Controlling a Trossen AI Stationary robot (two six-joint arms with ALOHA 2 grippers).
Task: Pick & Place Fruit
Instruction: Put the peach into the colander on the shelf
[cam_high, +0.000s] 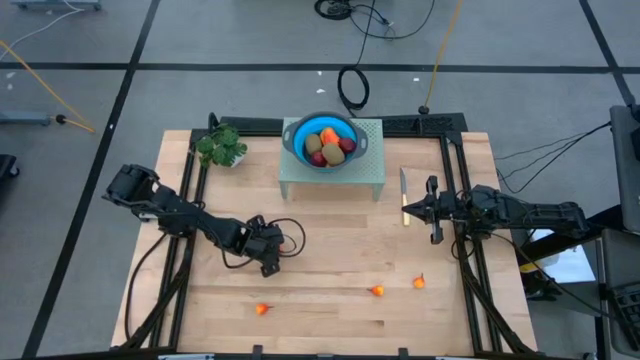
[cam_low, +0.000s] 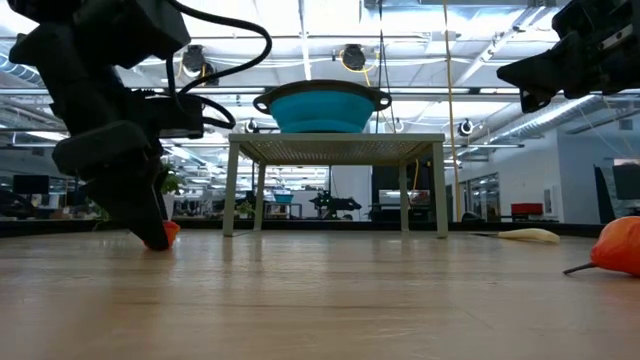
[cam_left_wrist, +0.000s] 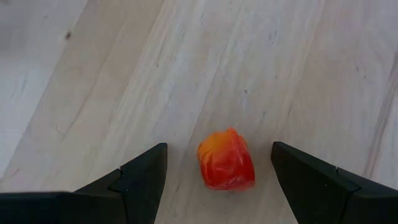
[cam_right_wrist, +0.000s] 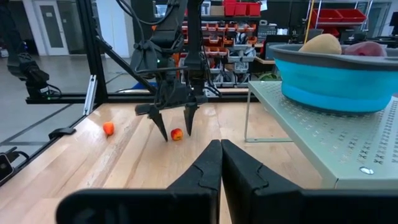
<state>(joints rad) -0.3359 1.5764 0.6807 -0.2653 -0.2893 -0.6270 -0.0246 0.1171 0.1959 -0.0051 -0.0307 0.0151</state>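
Note:
My left gripper (cam_left_wrist: 218, 148) is open and points down at the table (cam_high: 330, 235). Its fingers stand on either side of a tiny orange-red fruit piece (cam_left_wrist: 226, 160) without touching it; the piece lies on the wood. The low view shows this gripper (cam_low: 148, 228) at the tabletop with the piece (cam_low: 171, 232) beside it. Three more tiny orange-red pieces (cam_high: 262, 309) (cam_high: 377, 291) (cam_high: 419, 282) lie toward the near edge. A blue bowl (cam_high: 296, 136) on a pale green stand (cam_high: 370, 170) holds brown kiwi-like ovals, an orange piece and dark red ones. My right gripper (cam_right_wrist: 220, 146) is shut and waits at the right side (cam_high: 434, 212).
A slim yellow-handled knife (cam_high: 403, 196) lies just left of my right gripper. A green leafy bunch (cam_high: 222, 148) sits at the far left corner. Black frame rails (cam_high: 190, 180) run along the table's sides. Bare wood lies between the two arms.

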